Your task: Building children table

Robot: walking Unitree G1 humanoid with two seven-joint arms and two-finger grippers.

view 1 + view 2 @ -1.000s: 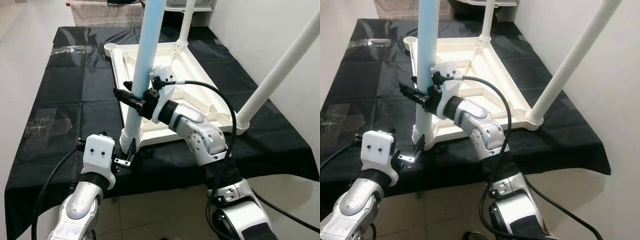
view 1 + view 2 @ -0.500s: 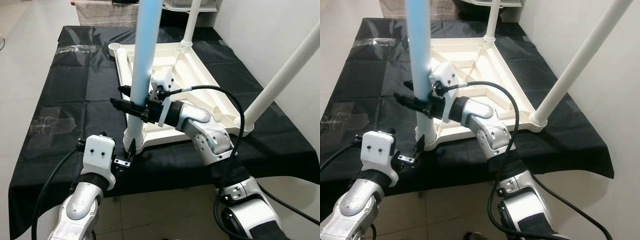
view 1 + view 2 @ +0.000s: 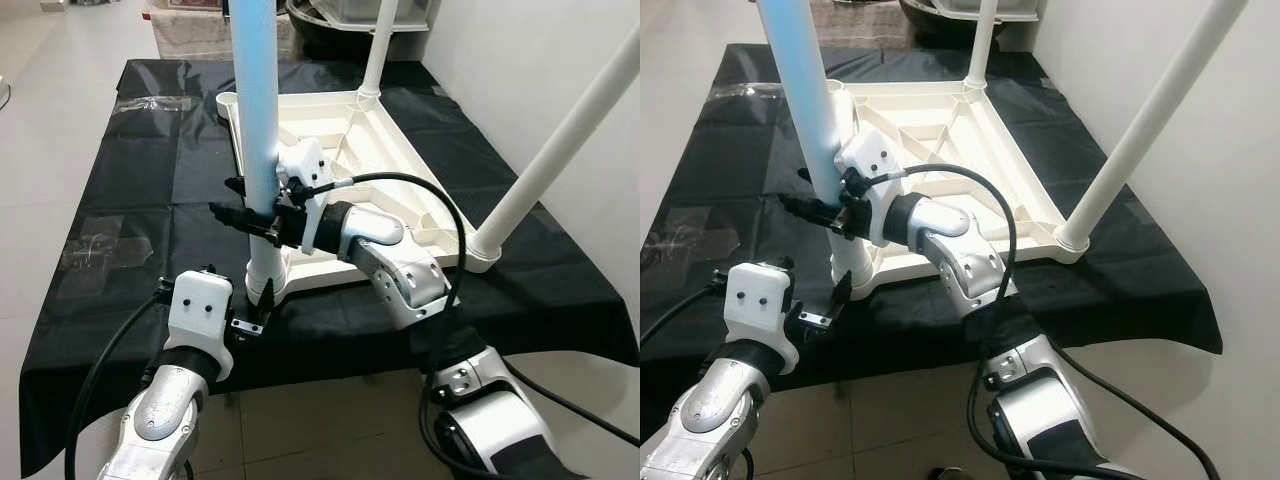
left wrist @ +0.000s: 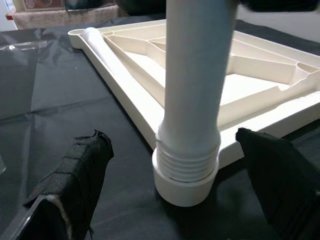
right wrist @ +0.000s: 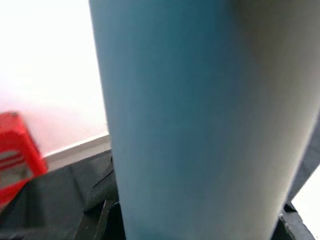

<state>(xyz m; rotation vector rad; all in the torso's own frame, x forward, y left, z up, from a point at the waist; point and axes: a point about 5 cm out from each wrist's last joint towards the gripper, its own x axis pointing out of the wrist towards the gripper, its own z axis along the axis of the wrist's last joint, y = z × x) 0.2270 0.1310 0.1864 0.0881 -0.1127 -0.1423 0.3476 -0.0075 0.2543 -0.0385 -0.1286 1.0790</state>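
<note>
- While the white tabletop (image 3: pixel 400 190) lies upside down on the black-covered surface (image 3: pixel 140 190), the right hand (image 3: pixel 243 213) is clenched around the pale blue leg (image 3: pixel 255 110) a little above the leg's lower end.
- That leg stands almost upright, leaning slightly toward 11 o'clock, its white threaded end (image 4: pixel 188 165) sitting in the corner socket (image 4: pixel 182 190) at the tabletop's near corner, toward 6 o'clock in the head views.
- From the left wrist camera, several thread rings show above the socket rim, so the leg is not screwed fully home.
- The left hand (image 3: pixel 254 305) sits low at the surface's near edge, just in front of that socket, its two black fingers (image 4: pixel 75 180) spread to either side of the leg's base and touching neither; it is released and empty.
- From the right wrist camera the blue leg is very close, with the black fingers' tips at its two sides.
- A second white leg (image 3: pixel 570 140) rises from the tabletop's corner at 3 o'clock, slanting up toward 1 o'clock.
- A third white leg (image 3: pixel 378 45) stands at the far corner, toward 12 o'clock.
- The remaining corner socket (image 3: pixel 226 98), toward 11 o'clock, is bare.
- A cable (image 3: pixel 420 190) arcs over the right forearm.
- A piece of clear film (image 3: pixel 95 250) lies on the black cover at 9 o'clock.
</note>
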